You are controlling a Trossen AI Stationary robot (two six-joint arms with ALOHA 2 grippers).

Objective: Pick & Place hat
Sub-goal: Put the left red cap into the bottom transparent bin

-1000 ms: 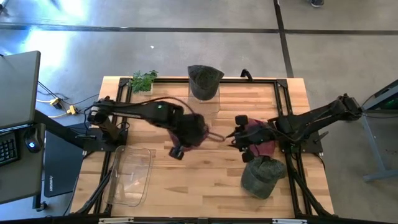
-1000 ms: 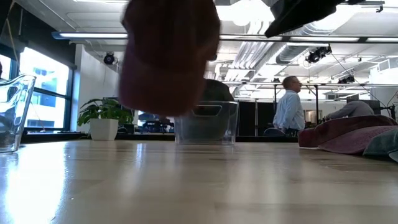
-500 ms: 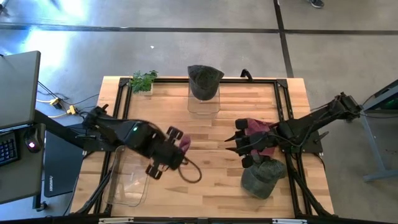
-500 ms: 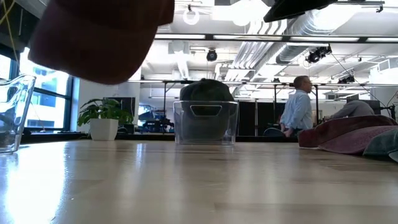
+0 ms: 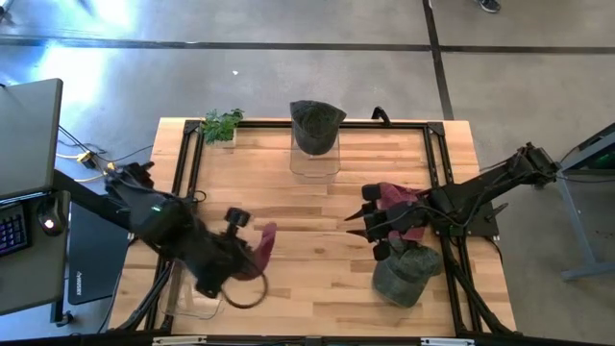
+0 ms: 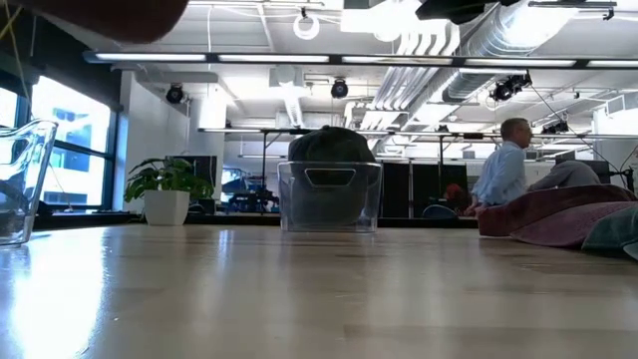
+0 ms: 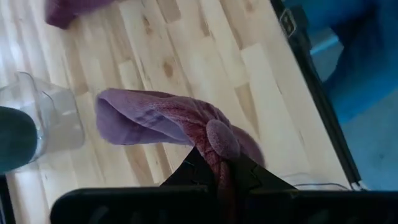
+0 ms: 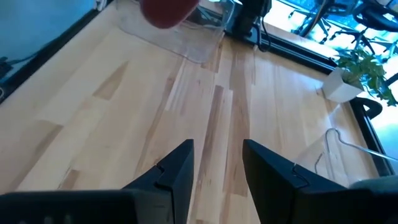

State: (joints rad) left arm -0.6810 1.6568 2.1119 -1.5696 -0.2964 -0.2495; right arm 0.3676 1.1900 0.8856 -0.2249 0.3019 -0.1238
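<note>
My left gripper (image 5: pixel 240 252) is shut on a maroon hat (image 5: pixel 262 244), held in the air over the table's near left part, beside a clear bin (image 5: pixel 197 288). In the left wrist view the hat (image 7: pixel 149 118) hangs past my fingers. In the low view only its underside (image 6: pixel 100 8) shows at the top. My right gripper (image 5: pixel 357 223) stands open over the table's right part, nothing between its fingers (image 8: pixel 180 168). A second maroon hat (image 5: pixel 399 204) and a green hat (image 5: pixel 404 274) lie under the right arm. My left gripper pinches a bunched fold of the maroon hat's fabric (image 7: pixel 219 142) between its two fingers (image 7: pixel 198 167). The fingers slant down from above. The hat is lifted clear of the table and droops slack past the fingertips.
A clear bin (image 5: pixel 315 154) with a dark green hat (image 5: pixel 315 120) stands at the far edge's middle. A small potted plant (image 5: pixel 221 125) stands at the far left corner. A black frame (image 5: pixel 437 173) runs round the table. Bare wood lies in the middle. A person (image 6: pixel 503 179) sits beyond the table.
My left gripper has swung from the table's middle toward its left and near edges, rising as it went, to beside the near clear bin. The maroon hat has travelled with it, lifted clear and hanging slack.
</note>
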